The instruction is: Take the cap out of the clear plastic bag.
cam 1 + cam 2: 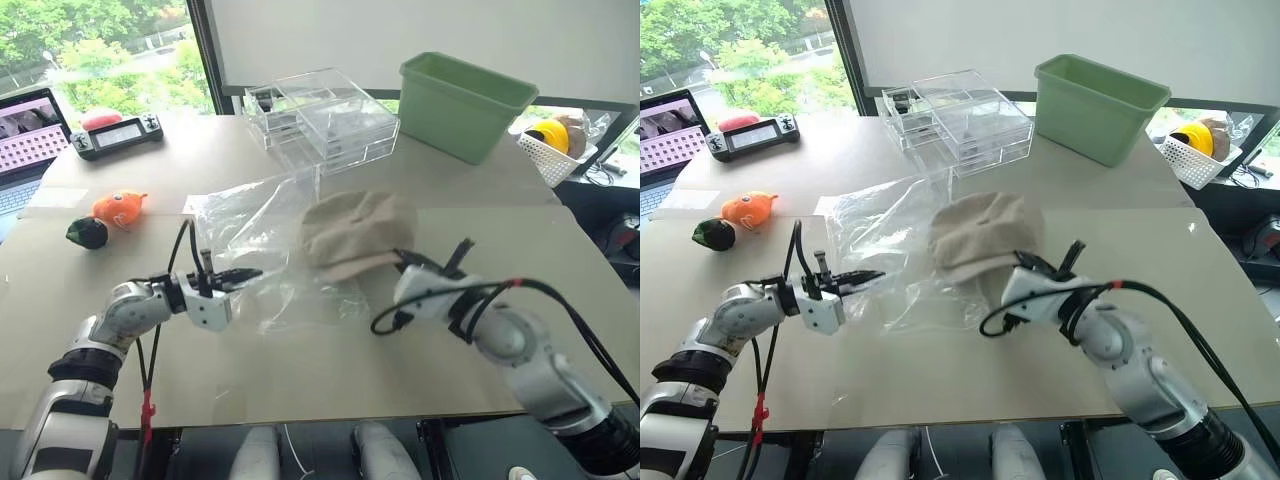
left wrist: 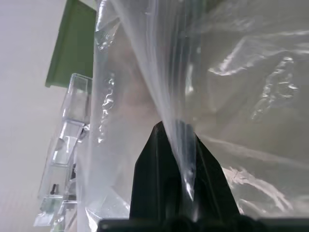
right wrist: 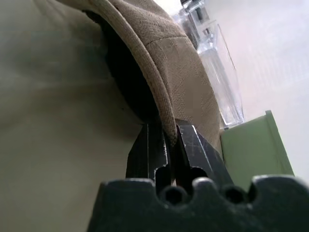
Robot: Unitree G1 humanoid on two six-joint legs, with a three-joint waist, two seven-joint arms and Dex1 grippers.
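Observation:
The beige cap (image 1: 355, 232) lies in the middle of the table, its near rim lifted. My right gripper (image 1: 403, 263) is shut on that rim, and the right wrist view shows the fabric edge pinched between the black fingers (image 3: 190, 145). To the cap's left spreads the clear plastic bag (image 1: 255, 235), wrinkled and glossy, with its right side overlapping the cap. I cannot tell how much of the cap the film still covers. My left gripper (image 1: 243, 274) is shut on the bag's near left edge, and the film runs taut from between its fingers (image 2: 154, 159).
Clear acrylic drawer boxes (image 1: 320, 118) and a green bin (image 1: 465, 100) stand behind the cap. An orange toy (image 1: 120, 207) and a dark round thing (image 1: 88, 232) lie at the left. Far left are a game controller (image 1: 117, 133) and a laptop (image 1: 25, 130); a white basket (image 1: 550, 155) is far right.

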